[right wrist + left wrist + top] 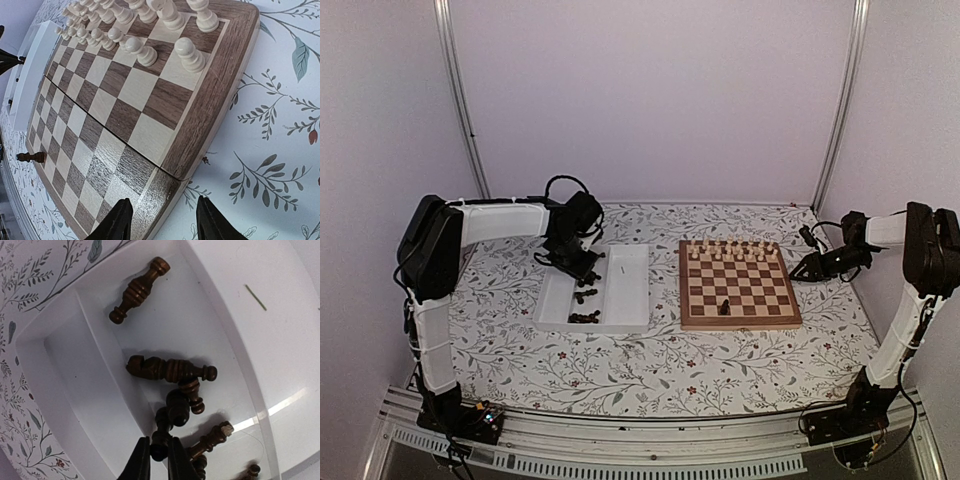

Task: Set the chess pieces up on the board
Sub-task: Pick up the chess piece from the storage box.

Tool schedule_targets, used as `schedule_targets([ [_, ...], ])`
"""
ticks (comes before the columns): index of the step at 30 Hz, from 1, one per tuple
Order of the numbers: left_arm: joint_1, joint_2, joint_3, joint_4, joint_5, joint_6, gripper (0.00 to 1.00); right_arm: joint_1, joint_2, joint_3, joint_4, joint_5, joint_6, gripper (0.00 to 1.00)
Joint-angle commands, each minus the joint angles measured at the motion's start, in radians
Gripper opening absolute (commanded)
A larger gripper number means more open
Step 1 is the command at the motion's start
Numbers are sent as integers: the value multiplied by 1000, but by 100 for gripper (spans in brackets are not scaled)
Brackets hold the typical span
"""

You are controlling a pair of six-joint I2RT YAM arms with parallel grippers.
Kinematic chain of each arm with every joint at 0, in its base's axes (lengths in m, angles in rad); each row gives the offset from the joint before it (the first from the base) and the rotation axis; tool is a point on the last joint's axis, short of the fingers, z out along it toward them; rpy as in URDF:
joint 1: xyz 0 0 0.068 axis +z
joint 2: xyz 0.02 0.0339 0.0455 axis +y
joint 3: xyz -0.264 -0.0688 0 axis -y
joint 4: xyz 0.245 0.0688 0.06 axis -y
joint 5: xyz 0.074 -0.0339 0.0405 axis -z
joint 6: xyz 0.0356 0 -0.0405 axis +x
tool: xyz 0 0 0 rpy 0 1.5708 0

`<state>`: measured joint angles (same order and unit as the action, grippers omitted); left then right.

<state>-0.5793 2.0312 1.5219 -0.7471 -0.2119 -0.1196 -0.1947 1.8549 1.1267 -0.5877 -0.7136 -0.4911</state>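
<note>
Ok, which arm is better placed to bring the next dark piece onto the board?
Left. The left hand is down in the white tray, closed on a dark piece. The right hand hovers open at the edge of the board, away from the tray.

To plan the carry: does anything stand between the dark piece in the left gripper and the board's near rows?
Only the tray wall to lift over. Beyond it, bare cloth up to the board. One dark piece already stands on the near rows; the right gripper hovers at the board's right edge.
</note>
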Motion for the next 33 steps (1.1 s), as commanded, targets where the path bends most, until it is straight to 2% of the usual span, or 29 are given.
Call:
schedule_targets([
  [1, 0, -5, -2, -40, -4, -4, 11, -3, 8, 24, -17, -22, -7, 47],
  [12, -44, -121, 23, -95, -35, -26, 9, -3, 13, 26, -17, -25, -7, 47],
  [18, -80, -115, 65, -115, -28, -29, 8, -3, 15, 27, -18, -25, -6, 47],
  [30, -216, -6, 325, -171, 22, -17, 8, -3, 14, 29, -23, -31, -7, 47],
  [33, -230, 9, 377, -170, 66, -17, 8, -2, 1, 33, -47, -84, -25, 47],
])
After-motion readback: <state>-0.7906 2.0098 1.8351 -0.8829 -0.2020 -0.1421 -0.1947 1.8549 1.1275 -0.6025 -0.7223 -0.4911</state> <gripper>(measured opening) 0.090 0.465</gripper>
